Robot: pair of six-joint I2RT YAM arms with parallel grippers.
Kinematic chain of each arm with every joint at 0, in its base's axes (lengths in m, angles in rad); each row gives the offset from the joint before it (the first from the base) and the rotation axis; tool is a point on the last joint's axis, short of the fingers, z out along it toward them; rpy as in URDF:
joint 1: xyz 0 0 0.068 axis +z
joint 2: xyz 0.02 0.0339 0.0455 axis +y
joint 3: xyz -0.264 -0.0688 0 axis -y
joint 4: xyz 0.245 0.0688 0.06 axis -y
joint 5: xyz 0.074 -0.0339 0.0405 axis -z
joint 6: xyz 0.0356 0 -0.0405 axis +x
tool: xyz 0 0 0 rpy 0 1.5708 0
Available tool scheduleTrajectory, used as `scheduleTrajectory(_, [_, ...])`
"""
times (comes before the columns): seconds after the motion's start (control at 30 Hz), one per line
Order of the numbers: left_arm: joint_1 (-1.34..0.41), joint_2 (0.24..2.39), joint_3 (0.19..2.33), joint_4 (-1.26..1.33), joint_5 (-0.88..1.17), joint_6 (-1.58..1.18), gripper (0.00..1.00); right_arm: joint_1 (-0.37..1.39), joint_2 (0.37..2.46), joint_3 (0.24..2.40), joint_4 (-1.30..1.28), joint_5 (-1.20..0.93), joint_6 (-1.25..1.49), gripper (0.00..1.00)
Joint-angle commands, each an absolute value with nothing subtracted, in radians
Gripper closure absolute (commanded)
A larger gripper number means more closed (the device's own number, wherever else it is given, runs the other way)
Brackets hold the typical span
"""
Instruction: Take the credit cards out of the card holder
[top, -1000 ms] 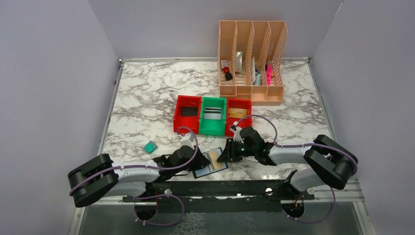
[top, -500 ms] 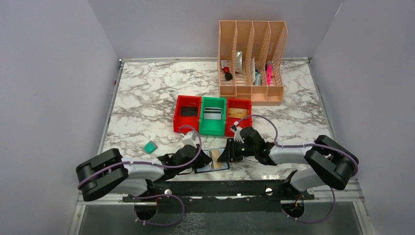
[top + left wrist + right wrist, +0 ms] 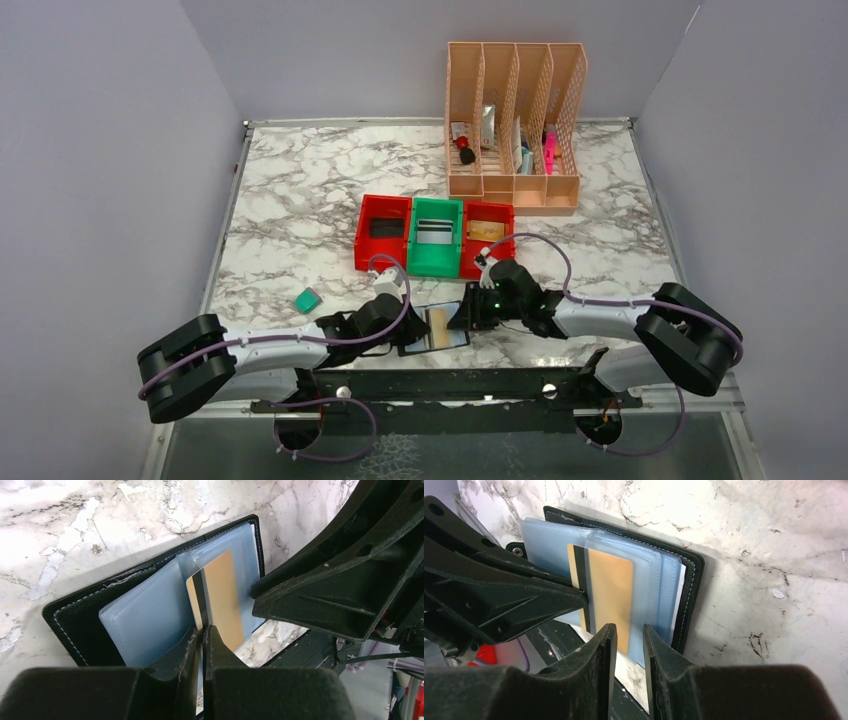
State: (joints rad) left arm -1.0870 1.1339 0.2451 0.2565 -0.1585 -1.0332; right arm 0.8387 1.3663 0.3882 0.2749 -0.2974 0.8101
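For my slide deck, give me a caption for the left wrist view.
Left end effector pinches gold card inside open black card holder on marble table.

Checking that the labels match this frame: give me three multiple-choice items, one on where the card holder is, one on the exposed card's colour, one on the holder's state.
1. Where on the marble table does the card holder lie?
A back-left corner; B middle of the front edge; C far right edge.
2. What colour is the card sticking out of its clear sleeve?
A gold with a black stripe; B plain white; C red.
3. The card holder is:
A folded shut; B standing on edge; C lying open.

Answers: B, the top view shows it at the near edge; A, both wrist views show gold beside a black stripe; C, its blue-grey inside faces up.
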Motion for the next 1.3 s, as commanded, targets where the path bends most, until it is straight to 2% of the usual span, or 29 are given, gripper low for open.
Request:
scheduleTrajectory(0.0, [-1.097, 1.097, 0.242, 0.098, -0.170, -0.982, 0.97, 0.838, 1.356, 0.408, 0.148, -0.223, 0.759, 0.68])
scheduleTrajectory(0.13, [-1.097, 1.076, 0.225, 0.113, -0.165, -0.990, 0.96, 0.838, 1.316, 0.439, 0.128, -0.273, 0.732, 0.67])
scheduleTrajectory(0.33, [-1.097, 1.076, 0.231, 0.122, -0.159, -0.988, 0.89, 0.839, 1.280, 0.470, 0.155, -0.367, 0.723, 0.65])
scheduleTrajectory(0.67, [-1.097, 1.094, 0.239, 0.126, -0.148, -0.987, 0.85, 0.867, 1.443, 0.516, 0.261, -0.473, 0.711, 0.64])
scheduleTrajectory(0.77, [-1.096, 1.092, 0.240, 0.117, -0.148, -0.987, 0.85, 0.867, 1.492, 0.512, 0.257, -0.435, 0.714, 0.64])
scheduleTrajectory(0.97, [-1.096, 1.062, 0.241, 0.075, -0.161, -0.986, 0.84, 0.867, 1.462, 0.478, 0.143, -0.221, 0.740, 0.64])
scheduleTrajectory(1.27, [-1.097, 1.012, 0.235, 0.032, -0.179, -0.987, 0.84, 0.867, 1.469, 0.464, 0.139, -0.207, 0.742, 0.64])
